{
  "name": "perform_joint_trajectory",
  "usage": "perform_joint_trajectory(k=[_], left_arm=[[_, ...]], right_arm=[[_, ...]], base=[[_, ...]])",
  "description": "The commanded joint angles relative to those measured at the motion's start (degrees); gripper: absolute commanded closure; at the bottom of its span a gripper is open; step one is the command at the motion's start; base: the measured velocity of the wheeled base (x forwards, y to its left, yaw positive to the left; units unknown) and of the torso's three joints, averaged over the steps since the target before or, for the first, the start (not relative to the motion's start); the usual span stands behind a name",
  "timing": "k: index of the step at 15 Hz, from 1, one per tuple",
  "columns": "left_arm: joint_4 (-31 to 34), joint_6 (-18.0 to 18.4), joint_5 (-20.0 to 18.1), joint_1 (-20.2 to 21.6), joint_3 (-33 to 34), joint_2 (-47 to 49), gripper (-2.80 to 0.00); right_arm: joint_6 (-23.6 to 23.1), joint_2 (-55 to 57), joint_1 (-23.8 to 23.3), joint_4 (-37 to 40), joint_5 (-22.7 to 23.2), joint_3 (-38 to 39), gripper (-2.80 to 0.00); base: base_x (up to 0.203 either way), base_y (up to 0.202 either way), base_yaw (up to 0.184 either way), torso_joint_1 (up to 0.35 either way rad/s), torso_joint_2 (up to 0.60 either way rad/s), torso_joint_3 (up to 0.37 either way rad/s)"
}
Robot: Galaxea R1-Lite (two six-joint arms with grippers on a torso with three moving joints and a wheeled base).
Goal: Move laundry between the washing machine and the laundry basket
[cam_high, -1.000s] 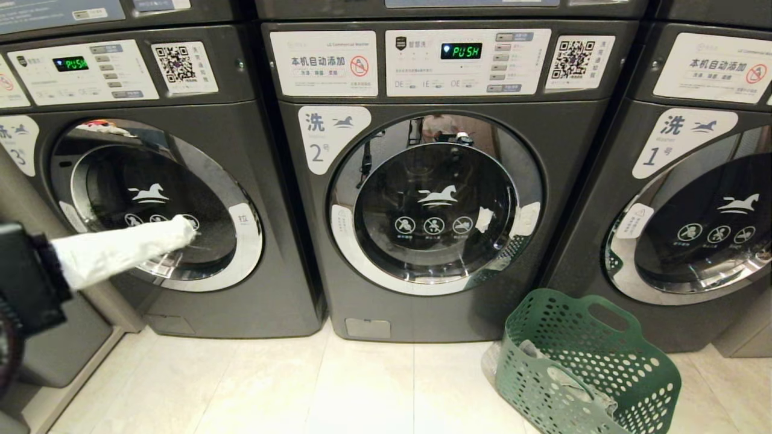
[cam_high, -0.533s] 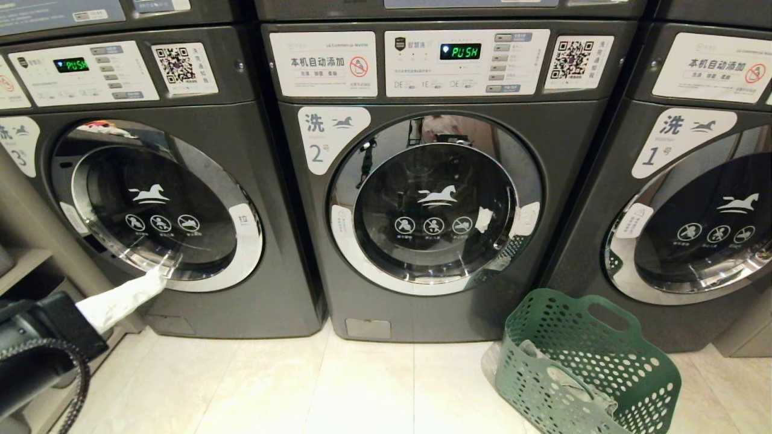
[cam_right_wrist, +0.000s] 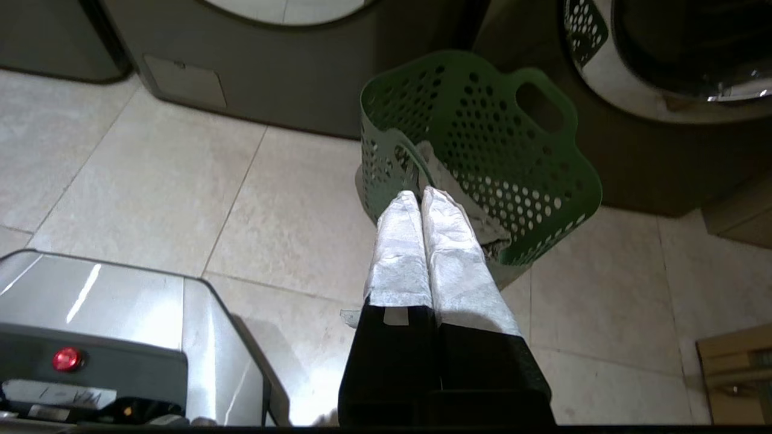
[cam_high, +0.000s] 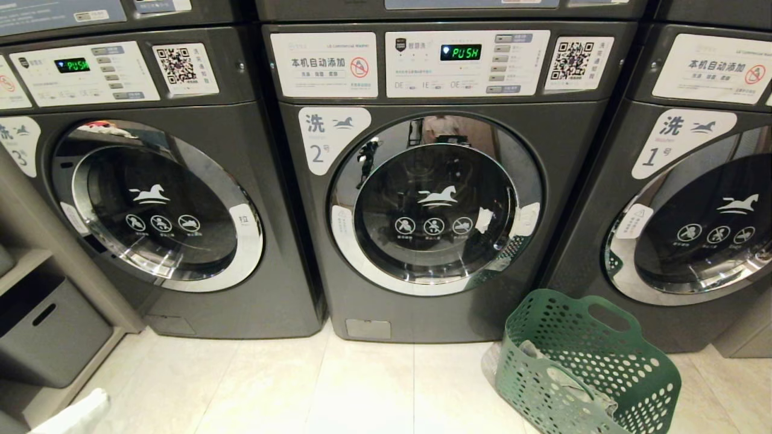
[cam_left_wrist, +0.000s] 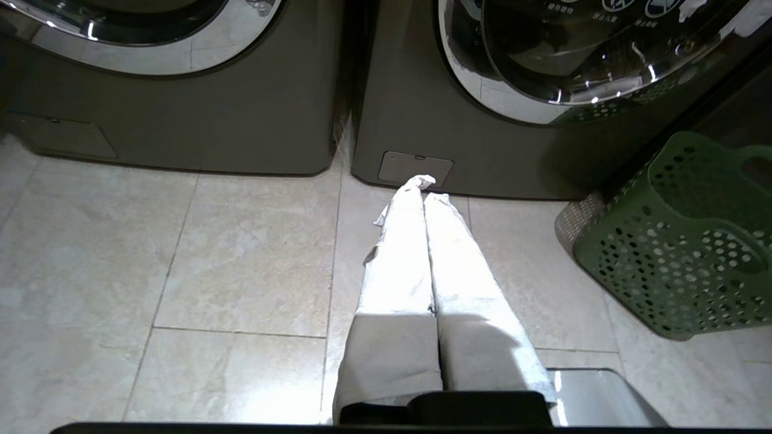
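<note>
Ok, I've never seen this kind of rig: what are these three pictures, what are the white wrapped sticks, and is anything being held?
It is a two-armed robot on wheels in a laundry room. The wide picture comes from its head camera, facing three washers; the washing machine marked 2 stands in the middle, door closed. The other two pictures come from cameras on each wrist, looking along the fingers. The white sticks are those fingers, wrapped in white covering. The left gripper and right gripper are both shut and hold nothing. On the tiled floor stands the green laundry basket, with the laundry lying inside it.
</note>
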Motion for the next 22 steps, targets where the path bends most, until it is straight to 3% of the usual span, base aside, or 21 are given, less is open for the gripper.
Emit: perform_joint_trajectory(k=[1,4,6,7,8,9,10,11,15,22], left_arm=[[5.19,1.97,-0.09,0.12,2.12,-11.94,0.0],[18.07,4.13,-0.24,1.4,1.99,-29.03,0.0],[23.72,4.94,-0.26,2.26,1.31,-36.99,0.0],[25.53,5.69,0.51,2.6,1.25,-38.72,0.0],[26.04,7.32,4.0,2.9,1.72,-38.83,0.0],[26.11,9.26,4.28,3.05,2.01,-38.8,0.0],[26.75,13.44,2.63,3.1,2.16,-38.73,0.0],[27.93,14.45,1.69,2.97,1.99,-38.44,0.0],[27.68,8.83,2.87,2.91,1.99,-38.86,0.0],[27.68,8.13,3.33,2.91,1.99,-38.86,0.0]], right_arm=[[-0.63,-7.71,-0.16,-0.24,0.63,0.24,0.0],[-0.71,-7.9,-0.28,-9.48,1.17,3.73,0.0],[-0.57,-7.88,-0.29,-9.34,1.16,3.88,0.0],[-0.48,-7.88,-0.24,-9.34,1.11,3.88,0.0],[-0.03,-7.88,-0.32,-9.34,1.05,3.88,0.0],[0.91,-7.88,-0.32,-9.33,0.6,3.88,0.0],[2.11,-7.88,-0.3,-9.25,0.01,3.88,0.0],[2.77,-7.88,-0.24,-9.34,-0.12,3.88,0.0],[2.88,-7.88,-0.32,-9.27,-0.03,3.88,0.0],[2.8,-7.88,-0.25,-9.32,-0.1,3.88,0.0]], base=[[0.0,0.0,0.0,0.0,0.0,0.0],[0.0,0.0,0.0,0.0,0.0,0.0],[0.0,0.0,0.0,0.0,0.0,0.0],[0.0,0.0,0.0,0.0,0.0,0.0],[0.0,0.0,0.0,0.0,0.0,0.0],[0.0,0.0,0.0,0.0,0.0,0.0],[0.0,0.0,0.0,0.0,0.0,0.0],[0.0,0.0,0.0,0.0,0.0,0.0],[0.0,0.0,0.0,0.0,0.0,0.0],[0.0,0.0,0.0,0.0,0.0,0.0]])
